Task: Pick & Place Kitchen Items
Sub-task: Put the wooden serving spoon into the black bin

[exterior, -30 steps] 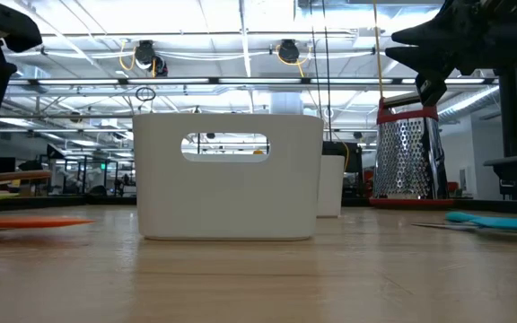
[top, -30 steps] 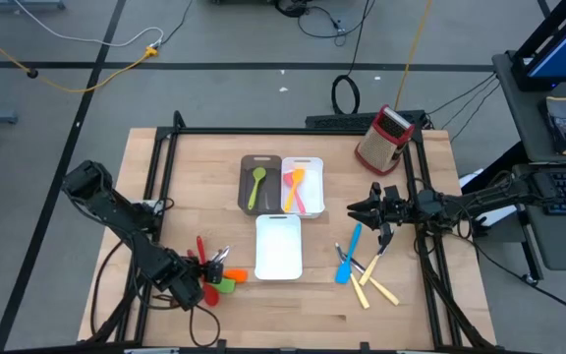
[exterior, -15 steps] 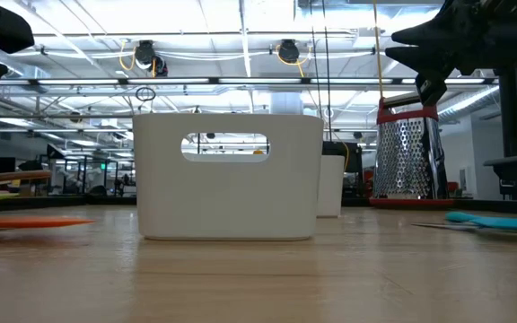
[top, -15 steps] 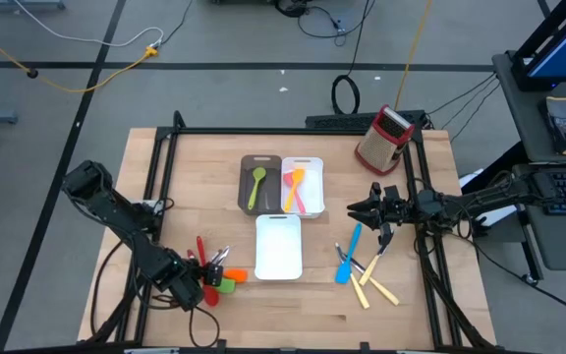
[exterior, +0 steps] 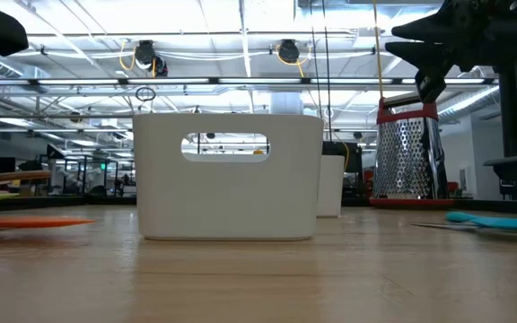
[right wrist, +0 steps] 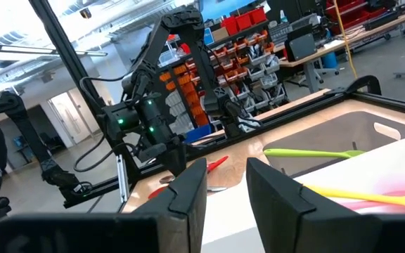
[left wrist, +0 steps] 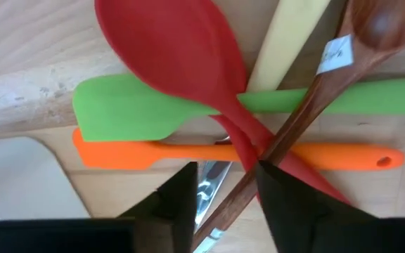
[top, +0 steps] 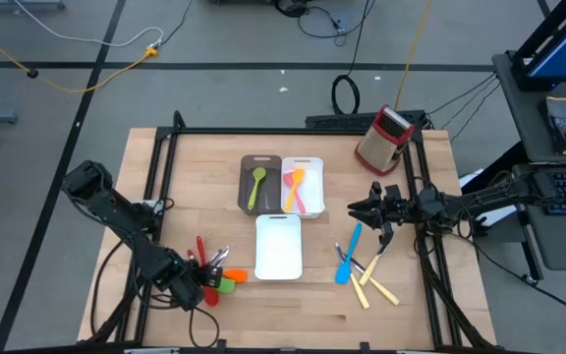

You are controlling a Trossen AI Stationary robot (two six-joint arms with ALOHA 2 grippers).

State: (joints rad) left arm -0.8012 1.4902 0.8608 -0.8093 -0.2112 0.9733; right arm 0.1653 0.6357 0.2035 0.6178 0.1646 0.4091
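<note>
A pile of utensils lies at the table's near left: a red spoon (left wrist: 181, 63), a green spatula (left wrist: 139, 109), an orange spatula (left wrist: 188, 153), a brown wooden spoon (left wrist: 315, 91) and a cream-handled knife (left wrist: 287, 35). My left gripper (top: 204, 282) is open over this pile. In the left wrist view its fingers (left wrist: 227, 176) stand on either side of where the red and brown handles cross. My right gripper (top: 359, 209) is open and empty above the table's right half. In front of it lie a blue spatula (top: 350, 251) and cream-handled knives (top: 373, 285). My left gripper comes at the pile from above with its fingers apart. One fingertip (left wrist: 276, 190) shows over the red spoon's handle (left wrist: 248, 144) and the brown spoon's handle. I cannot tell whether it touches them.
A dark-brown tray (top: 248, 167) holds a green spoon (top: 257, 185). A white tray (top: 312, 165) beside it holds orange and pink spatulas. Another white tray (top: 278, 246) stands nearer, mid-table. A red-and-metal grater (top: 383, 138) stands at the far right corner. Black frame rails run along the table's sides.
In the low view my left arm's dark shape has drawn back toward the picture's left edge. The utensils have kept still.
</note>
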